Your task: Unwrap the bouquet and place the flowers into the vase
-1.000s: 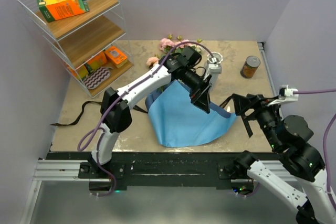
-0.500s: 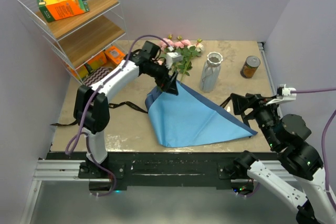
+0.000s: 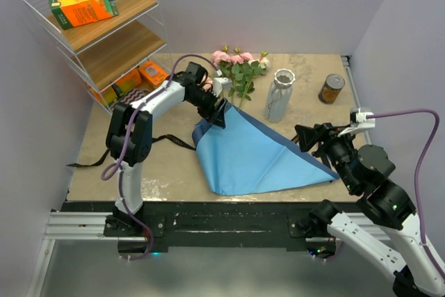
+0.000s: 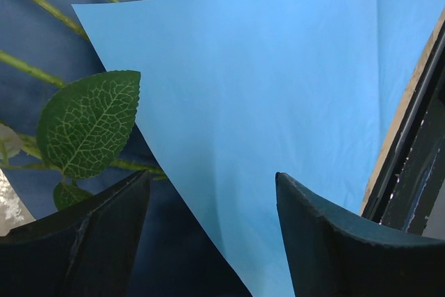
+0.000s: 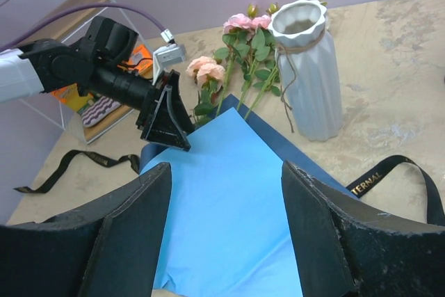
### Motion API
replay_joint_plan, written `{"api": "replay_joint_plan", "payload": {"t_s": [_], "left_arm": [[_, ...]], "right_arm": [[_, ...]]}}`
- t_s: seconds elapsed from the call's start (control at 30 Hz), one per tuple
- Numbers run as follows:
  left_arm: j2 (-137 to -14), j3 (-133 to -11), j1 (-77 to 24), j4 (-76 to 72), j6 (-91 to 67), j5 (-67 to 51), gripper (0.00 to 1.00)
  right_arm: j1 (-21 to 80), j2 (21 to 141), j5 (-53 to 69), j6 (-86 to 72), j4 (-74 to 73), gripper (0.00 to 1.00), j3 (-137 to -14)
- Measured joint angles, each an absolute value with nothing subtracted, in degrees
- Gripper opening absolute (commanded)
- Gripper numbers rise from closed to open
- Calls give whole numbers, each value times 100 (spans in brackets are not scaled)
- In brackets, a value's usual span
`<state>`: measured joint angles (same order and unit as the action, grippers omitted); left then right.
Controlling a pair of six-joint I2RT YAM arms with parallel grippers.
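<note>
The bouquet lies undone. Its blue paper (image 3: 254,154) is spread flat on the table, and the flowers (image 3: 238,67), pink roses with green leaves, lie at its far corner beside the whitish ribbed vase (image 3: 279,95). My left gripper (image 3: 217,117) is low over that corner, open, with the pale paper edge (image 4: 264,88) between its fingers and a leaf (image 4: 87,123) and stems just left. My right gripper (image 3: 307,137) hangs open above the paper's right side (image 5: 229,193), holding nothing. In the right wrist view the vase (image 5: 306,74) stands upright, with the roses (image 5: 245,24) left of it.
A black ribbon (image 3: 94,160) trails across the table's left part, and another length (image 5: 389,175) lies by the paper's right edge. A small brown jar (image 3: 332,89) stands at the back right. A wire shelf (image 3: 97,39) with boxes fills the back left corner.
My left arm swung from over the paper near the vase back left to the paper's far corner, and its jaws narrowed somewhat. The paper now lies flatter and spread rightward. The right gripper shifted slightly.
</note>
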<state>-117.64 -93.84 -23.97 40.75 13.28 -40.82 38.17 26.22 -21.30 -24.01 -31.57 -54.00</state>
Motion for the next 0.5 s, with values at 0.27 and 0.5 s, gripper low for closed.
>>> {"api": "replay_joint_plan", "payload": {"t_s": [0.27,0.5], "left_arm": [[-11852,-9384,-2397,4147,1538,-4104,37],[-11872,-9384,-2397,4292,1745,-4064,12]], "right_arm": [[3817,2624,-2130,-2423,-3079,65,-5387],[3817,2635,-2126,-2443,-2936,63,-5387]]}}
